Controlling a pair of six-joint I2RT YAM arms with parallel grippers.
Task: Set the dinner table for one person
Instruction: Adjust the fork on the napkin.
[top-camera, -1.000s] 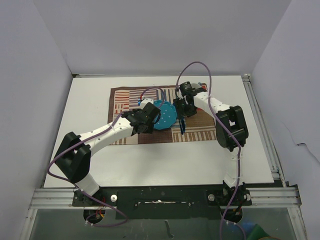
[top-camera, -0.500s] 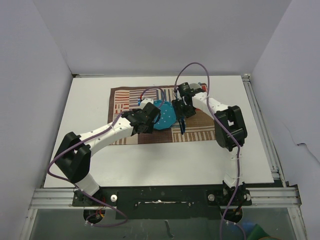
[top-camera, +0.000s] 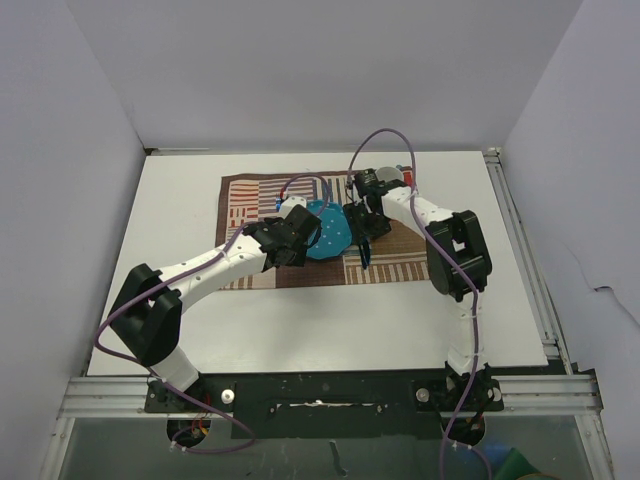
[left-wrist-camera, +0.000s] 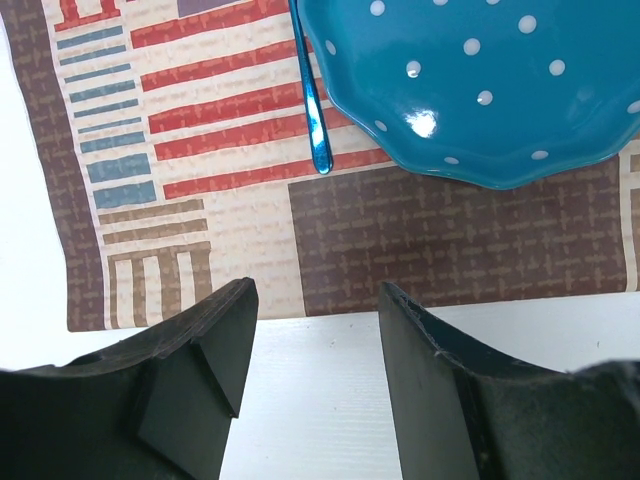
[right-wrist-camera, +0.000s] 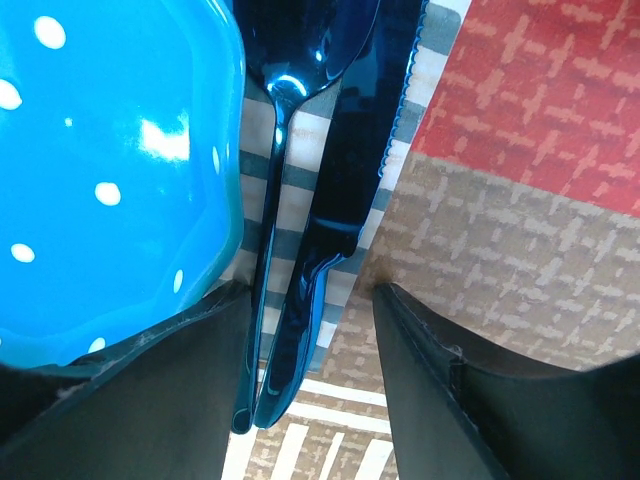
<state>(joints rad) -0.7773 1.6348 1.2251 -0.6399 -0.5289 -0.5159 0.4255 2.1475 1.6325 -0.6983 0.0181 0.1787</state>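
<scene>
My left claw hangs released, white bench right under it at the mat's edge. Right claw is unclenched too, straddling spoon and knife beside the dotted plate.

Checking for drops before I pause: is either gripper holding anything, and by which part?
Nothing. The left gripper is open and empty; the right gripper is open astride the spoon and knife handles, with a gap beside the knife.

The top camera is looking down from high above the near edge over the whole dinner table. Both wrist cameras are hovering close, facing downward and sharing the dotted plate and striped mat.
</scene>
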